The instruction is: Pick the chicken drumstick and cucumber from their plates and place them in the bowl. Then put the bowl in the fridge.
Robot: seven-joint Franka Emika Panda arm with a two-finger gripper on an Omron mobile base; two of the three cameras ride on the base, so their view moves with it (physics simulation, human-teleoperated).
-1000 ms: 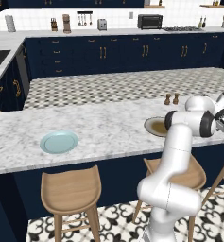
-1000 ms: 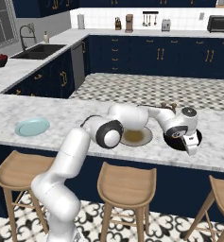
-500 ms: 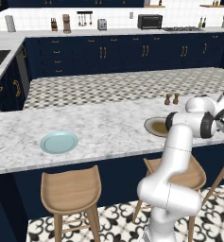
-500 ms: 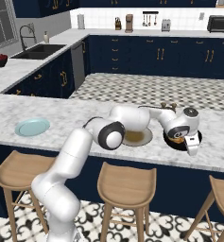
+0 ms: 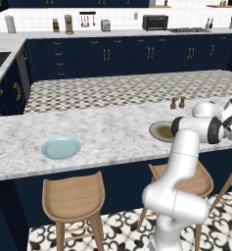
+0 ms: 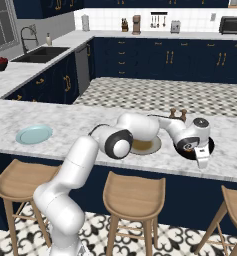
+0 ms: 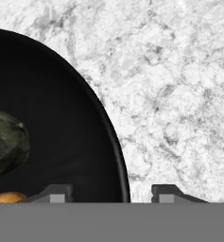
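Hand view: your gripper [image 7: 108,194] hangs directly over the rim of the black bowl [image 7: 66,142], one fingertip [image 7: 56,193] inside the wall, the other outside over the marble counter [image 7: 179,85]. The jaws stand apart with the rim between them, not yet clenched on anything. The cucumber [image 7: 4,142] and chicken drumstick [image 7: 7,197] already lie in the bowl. Judged next: descend straight and pinch the rim for the fridge.

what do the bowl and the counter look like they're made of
Bowl: probably glazed ceramic or plastic, since it is solid black with a smooth wall and a faint soft sheen; the render leaves it open. Counter: looks like polished marble, white with grey mottled veining.
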